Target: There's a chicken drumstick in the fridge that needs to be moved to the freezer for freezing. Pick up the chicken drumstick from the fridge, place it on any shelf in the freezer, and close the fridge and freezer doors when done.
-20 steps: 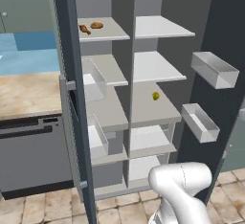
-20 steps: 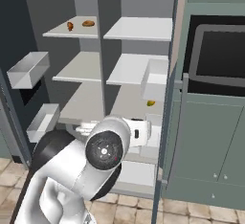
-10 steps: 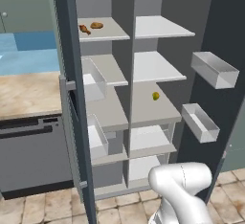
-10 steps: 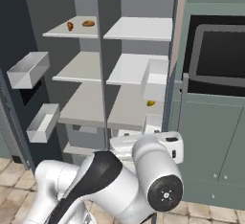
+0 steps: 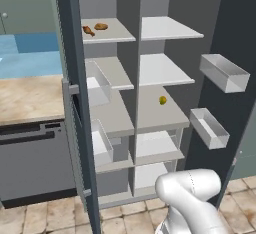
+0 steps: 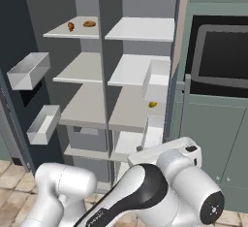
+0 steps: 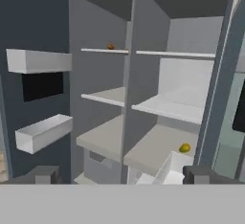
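Observation:
The chicken drumstick, small and reddish-brown, lies on the top shelf of the left half, the freezer, beside a golden bun. The fridge is the right half, with plain white shelves. The fridge and freezer doors both stand wide open: the left door and the right door. My gripper is open and empty, low in front of the unit and well below the drumstick. Two fingertips rise at the bottom of the hand view.
A yellow-green fruit lies on a middle fridge shelf. Clear bins hang on the doors' inner sides. A counter with a dark appliance front lies left; a wall oven and green cabinets stand right.
In the right base view my hand has drawn rightward and lower, and the elbow has swung across the foreground. The drumstick, bun, fruit and doors are unmoved.

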### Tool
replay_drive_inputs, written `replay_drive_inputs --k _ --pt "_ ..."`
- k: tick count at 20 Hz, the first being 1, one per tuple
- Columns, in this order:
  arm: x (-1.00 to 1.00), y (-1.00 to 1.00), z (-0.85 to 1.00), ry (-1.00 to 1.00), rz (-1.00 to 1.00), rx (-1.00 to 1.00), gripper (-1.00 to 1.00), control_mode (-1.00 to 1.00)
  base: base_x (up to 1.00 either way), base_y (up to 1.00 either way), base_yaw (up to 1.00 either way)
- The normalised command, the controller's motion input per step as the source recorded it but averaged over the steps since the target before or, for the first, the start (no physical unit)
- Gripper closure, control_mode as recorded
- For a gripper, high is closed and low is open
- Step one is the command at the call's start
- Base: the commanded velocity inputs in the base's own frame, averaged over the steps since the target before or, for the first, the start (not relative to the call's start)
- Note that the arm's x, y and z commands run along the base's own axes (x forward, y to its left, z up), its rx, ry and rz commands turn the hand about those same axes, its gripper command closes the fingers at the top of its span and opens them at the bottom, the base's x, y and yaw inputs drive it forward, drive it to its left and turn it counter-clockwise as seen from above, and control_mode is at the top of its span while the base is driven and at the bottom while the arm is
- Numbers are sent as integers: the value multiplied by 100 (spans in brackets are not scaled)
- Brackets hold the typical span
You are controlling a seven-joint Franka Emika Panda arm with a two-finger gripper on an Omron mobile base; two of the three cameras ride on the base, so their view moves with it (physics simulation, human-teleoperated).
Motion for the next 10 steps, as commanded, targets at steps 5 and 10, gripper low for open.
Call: replay_drive_inputs --k 5,10 --pt "6 -3 -23 0 15 0 -100 -100 0 0 0" --pt "8 0 -42 -3 13 7 -100 -100 0 0 0"
